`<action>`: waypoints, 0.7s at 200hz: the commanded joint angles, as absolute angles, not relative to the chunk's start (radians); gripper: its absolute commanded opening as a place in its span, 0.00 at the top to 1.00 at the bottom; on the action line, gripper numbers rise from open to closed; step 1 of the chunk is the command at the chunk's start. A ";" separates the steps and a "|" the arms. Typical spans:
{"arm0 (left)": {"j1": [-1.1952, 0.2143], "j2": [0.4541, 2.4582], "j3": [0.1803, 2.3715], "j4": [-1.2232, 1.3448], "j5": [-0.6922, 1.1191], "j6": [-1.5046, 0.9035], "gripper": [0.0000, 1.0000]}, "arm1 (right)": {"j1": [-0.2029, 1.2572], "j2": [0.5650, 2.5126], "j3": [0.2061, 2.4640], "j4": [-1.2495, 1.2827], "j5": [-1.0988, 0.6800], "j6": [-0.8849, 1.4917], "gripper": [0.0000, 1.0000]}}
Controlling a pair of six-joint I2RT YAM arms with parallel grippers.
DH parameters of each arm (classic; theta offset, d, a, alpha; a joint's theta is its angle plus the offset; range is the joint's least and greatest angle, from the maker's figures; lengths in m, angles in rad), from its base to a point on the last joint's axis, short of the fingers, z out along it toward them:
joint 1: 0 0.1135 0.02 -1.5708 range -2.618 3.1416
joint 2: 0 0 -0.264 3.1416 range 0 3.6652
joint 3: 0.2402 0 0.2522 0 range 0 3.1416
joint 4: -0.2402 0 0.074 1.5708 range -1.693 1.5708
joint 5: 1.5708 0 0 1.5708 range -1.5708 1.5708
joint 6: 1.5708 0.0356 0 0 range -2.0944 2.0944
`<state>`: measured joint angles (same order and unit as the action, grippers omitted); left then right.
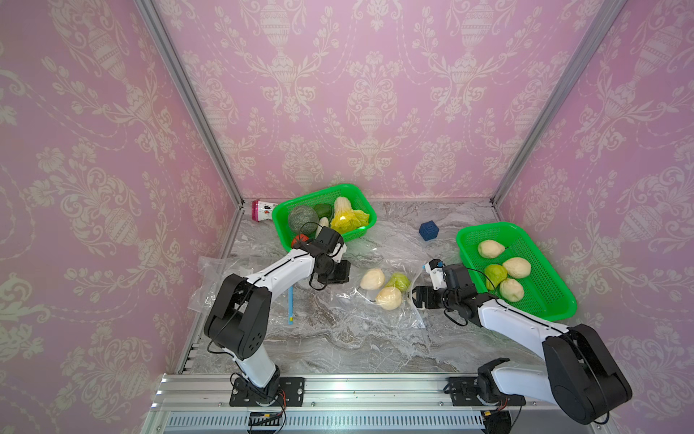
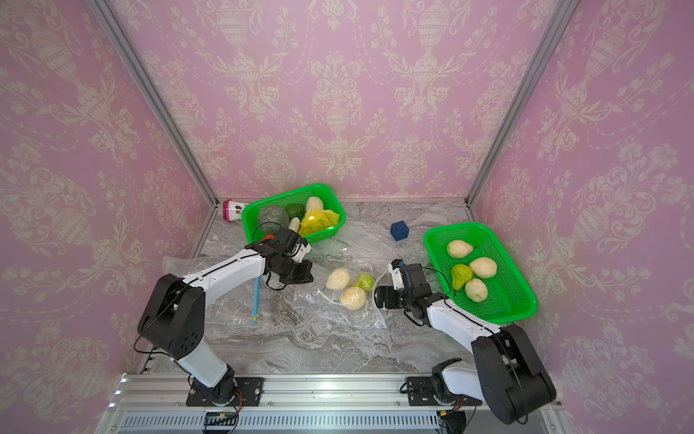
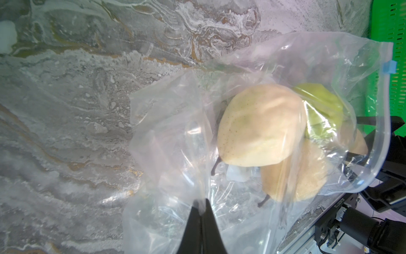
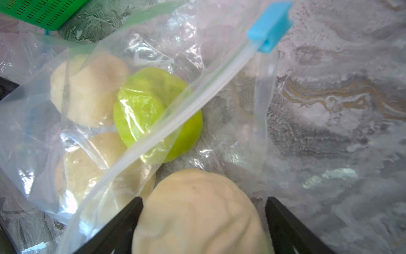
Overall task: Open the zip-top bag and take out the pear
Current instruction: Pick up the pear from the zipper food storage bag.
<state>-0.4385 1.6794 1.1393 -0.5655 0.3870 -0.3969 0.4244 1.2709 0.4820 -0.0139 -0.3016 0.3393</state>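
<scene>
**Pear, pale yellow, lying in the mouth of a clear zip-top bag**

Item: pear, pale, with matt, dimpled skin. It sits in the open mouth of the zip-top bag, between the parted zip tracks. The blue slider is run to one end. The bag lies mid-counter with its mouth toward the counter's right edge.

Further inside: two pale pears and a green pear, all touching.

Handling (judged): light and slightly yielding, probably a replica. The shape is round and tapering, so take it across the broad belly, not the neck or stem. The film is thin, limp and slippery, and may drag along unless anchored.

Holds:
- The right gripper has its fingers spread wide astride this pear. Both touch it, so it looks clamped.
- The left gripper has its fingers closed, pinching a fold of film far from the mouth.

Nearby:
- A green basket at the right edge holds four pears.
- A vegetable basket stands at the back edge.
- A blue cube sits between the two baskets.
</scene>
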 commanded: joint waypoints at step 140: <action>-0.433 1.710 1.167 -0.589 0.407 -0.348 1.00 | 0.347 1.053 0.559 -0.302 -0.168 0.394 0.23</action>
<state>-0.4385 1.6966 1.1404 -0.5663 0.3874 -0.3813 0.3862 1.1164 0.4911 -0.2390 -0.2008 0.3656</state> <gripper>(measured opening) 0.038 0.804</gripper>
